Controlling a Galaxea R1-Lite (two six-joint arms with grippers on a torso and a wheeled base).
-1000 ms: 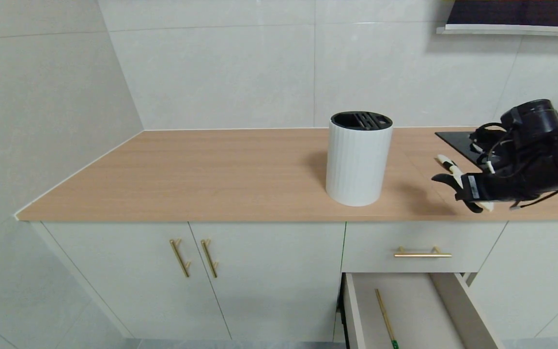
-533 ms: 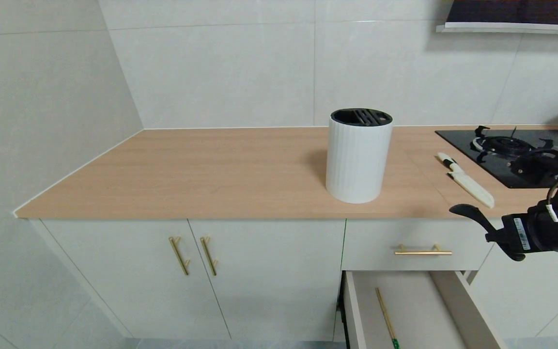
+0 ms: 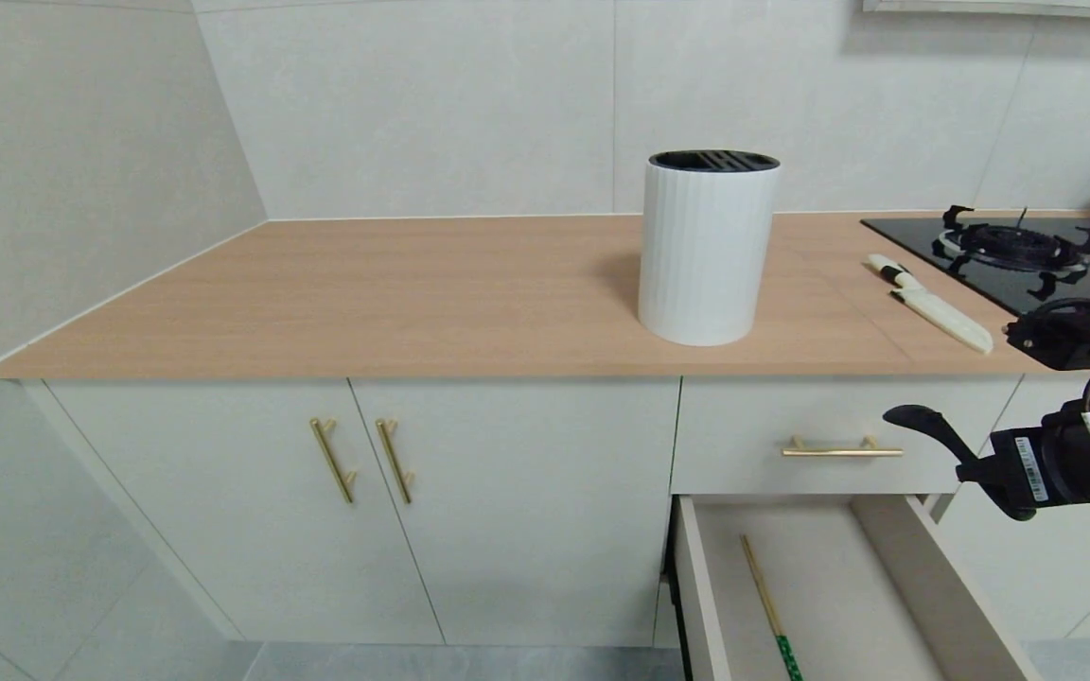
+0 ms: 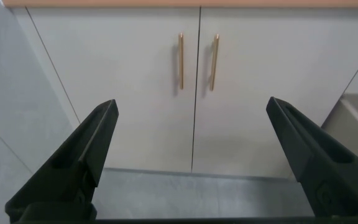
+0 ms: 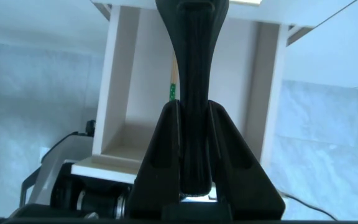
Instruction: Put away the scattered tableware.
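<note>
Since 1 s earlier the right gripper (image 3: 914,418) had drawn back from above the knife (image 3: 931,305) to in front of the edge of the counter (image 3: 413,293), near the open drawer (image 3: 696,605); the wider shift of the scene was camera motion. Its fingers were closed on a black spoon, while the left gripper (image 4: 191,106) gaped wide and empty before the cupboard doors (image 4: 197,124). The knife lay flat on the counter between the slotted holder (image 3: 706,251) and the stove (image 3: 1009,248), nearer the stove. 1 chopstick (image 3: 764,601) lay in the drawer. Judged light, stiff and thin, with a possibly brittle pale blade, the knife would best be pinched across its handle, the end farther from the counter edge.
</note>
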